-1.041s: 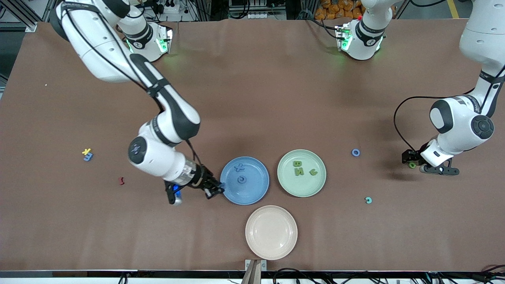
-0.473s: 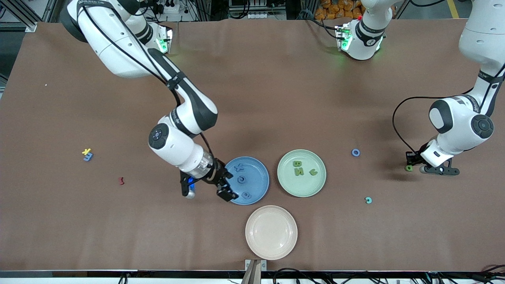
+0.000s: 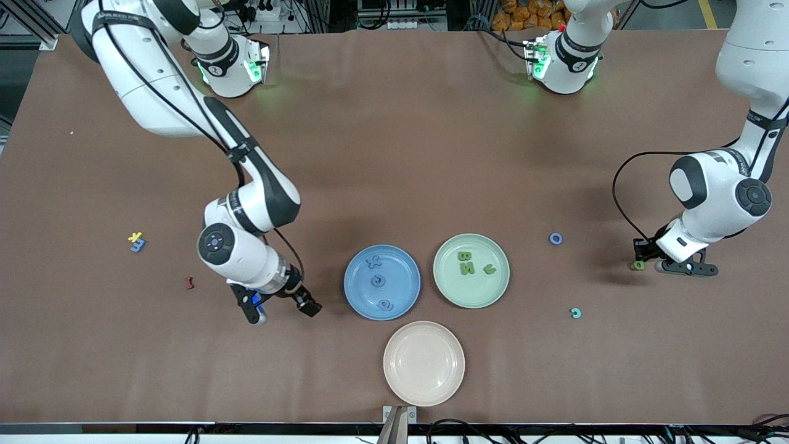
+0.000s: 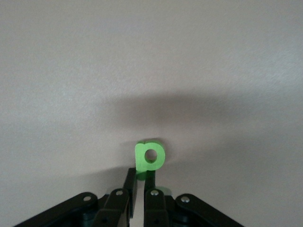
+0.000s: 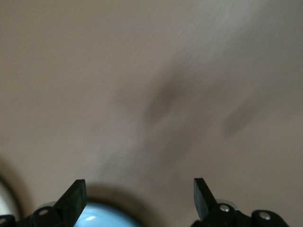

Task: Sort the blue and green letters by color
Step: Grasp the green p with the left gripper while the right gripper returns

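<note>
Blue letters (image 3: 378, 281): three in blue plate (image 3: 354, 296). Green letters (image 3: 465, 261): three in green plate (image 3: 445, 287). Left claw (image 3: 638, 264) pinching green letter; right claw (image 3: 285, 308) wide.

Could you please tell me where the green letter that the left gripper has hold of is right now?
The green letter is pinched in the left gripper, low over the table at the left arm's end, past the loose blue ring letter from the green plate.
</note>
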You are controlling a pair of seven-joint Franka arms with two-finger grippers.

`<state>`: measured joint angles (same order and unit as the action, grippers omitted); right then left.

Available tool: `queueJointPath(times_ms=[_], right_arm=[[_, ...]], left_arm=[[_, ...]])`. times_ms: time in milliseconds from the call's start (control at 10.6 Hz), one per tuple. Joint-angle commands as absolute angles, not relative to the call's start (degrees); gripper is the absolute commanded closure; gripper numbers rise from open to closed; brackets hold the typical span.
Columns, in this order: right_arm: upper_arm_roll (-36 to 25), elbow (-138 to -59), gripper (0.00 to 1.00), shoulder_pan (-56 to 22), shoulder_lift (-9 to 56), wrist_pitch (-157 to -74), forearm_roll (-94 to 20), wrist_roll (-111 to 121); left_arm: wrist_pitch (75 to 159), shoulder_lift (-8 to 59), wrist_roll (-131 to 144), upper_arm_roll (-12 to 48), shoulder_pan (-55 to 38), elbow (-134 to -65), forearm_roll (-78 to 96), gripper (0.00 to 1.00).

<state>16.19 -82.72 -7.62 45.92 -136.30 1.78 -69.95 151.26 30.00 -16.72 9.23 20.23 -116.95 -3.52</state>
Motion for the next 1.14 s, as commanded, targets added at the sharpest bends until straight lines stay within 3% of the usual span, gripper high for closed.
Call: queueJointPath(times_ms=[0, 284, 473, 662, 1041], right_arm=[[16.8, -96.9, 0.0, 0.5, 36.2, -136.0, 3.3, -55.1], [16.7, -107.2, 0.0, 8.2, 30.2, -136.0, 5.4, -39.9], [16.7, -113.0, 0.0, 12.0, 27.0, -136.3, 14.5, -39.0], [16.9, -116.4, 0.0, 17.1, 26.2, -137.1, 21.2, -37.4], [16.9, -121.3, 0.0, 27.6, 26.7, -144.7, 21.4, -23.2]], left_arm=[[150.3, 26.6, -8.7, 9.1, 14.3, -117.1, -1.9, 1.0], [148.0, 26.3, 5.3, 9.1, 5.9, -114.7, -1.9, 1.0], [147.4, 26.5, 14.9, 8.6, 0.0, -113.0, -1.8, 1.0], [145.3, 26.8, 23.9, 8.6, -5.5, -110.2, -0.2, 1.0], [144.1, 28.0, 39.3, 8.1, -14.8, -106.2, 3.1, 1.0]])
